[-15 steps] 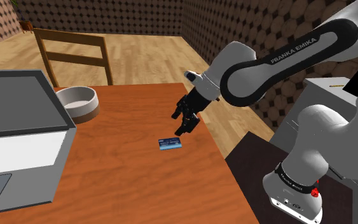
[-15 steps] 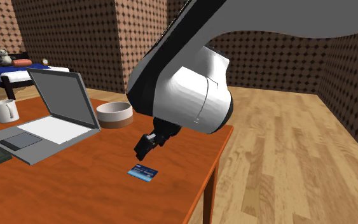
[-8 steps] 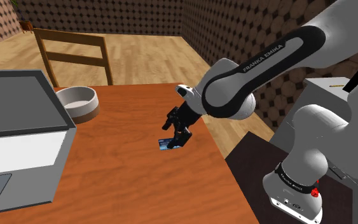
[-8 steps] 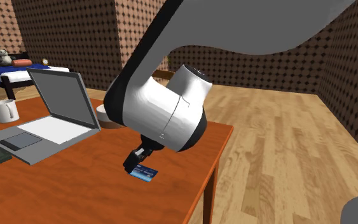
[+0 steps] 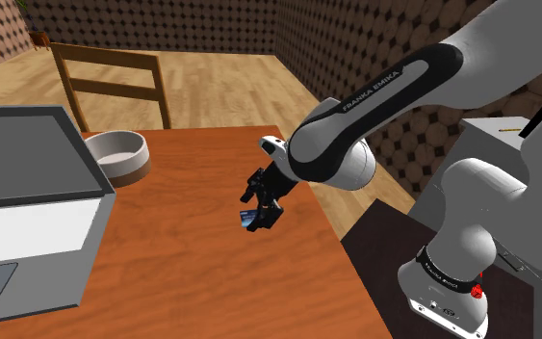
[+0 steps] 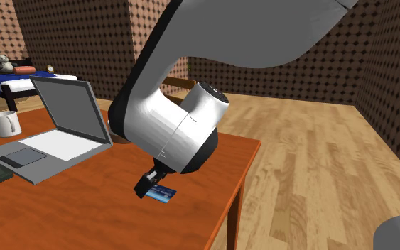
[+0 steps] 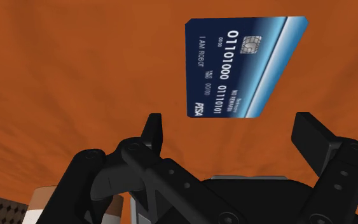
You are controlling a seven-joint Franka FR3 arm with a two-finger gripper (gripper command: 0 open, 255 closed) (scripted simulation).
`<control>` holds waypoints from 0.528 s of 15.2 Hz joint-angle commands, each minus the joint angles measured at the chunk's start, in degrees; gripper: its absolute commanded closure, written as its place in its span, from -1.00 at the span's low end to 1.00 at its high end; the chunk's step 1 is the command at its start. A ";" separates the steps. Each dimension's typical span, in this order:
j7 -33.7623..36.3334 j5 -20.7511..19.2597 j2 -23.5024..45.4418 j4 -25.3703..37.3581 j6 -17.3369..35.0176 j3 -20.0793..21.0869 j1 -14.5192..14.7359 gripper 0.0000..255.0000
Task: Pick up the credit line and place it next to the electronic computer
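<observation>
We find the credit card [image 7: 241,67], dark blue with a chip and white digits, lying flat on the reddish-brown table [image 5: 182,279]. In the second exterior view it sits slightly left of centre, well below the middle, near the table's right-hand edge [image 6: 163,192]. The grey laptop [image 6: 63,121] stands open well apart from it, at the left of that frame.

The gripper [image 7: 230,124] hangs close above the card with its 2 black fingers [image 7: 152,130] spread wide and nothing between them. In the wrist view the card lies just beyond the fingertips, untouched. In the shoulder view the gripper [image 5: 259,214] covers most of the card at centre frame, and only a blue sliver shows.

We judge the card to be very light, thin and stiff, with a slick face. Lying flat, it offers no top to grab, only its edges. We think the best hold is a pinch across its 2 long edges, near the middle of its length. For that the fingertips must go right down to the tabletop. Any off-centre contact could skate it sideways or tip it out of the pinch.
</observation>
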 commanded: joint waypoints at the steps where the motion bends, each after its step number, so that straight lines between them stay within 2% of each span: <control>1: -0.14 0.16 0.05 0.03 0.01 -0.02 0.03 -1.00; 3: -0.10 0.11 0.04 0.02 0.01 -0.02 0.02 -1.00; 4: -0.10 0.11 0.04 0.02 0.01 -0.02 0.02 1.00; 8: -0.10 0.12 0.04 0.03 0.01 -0.02 0.03 1.00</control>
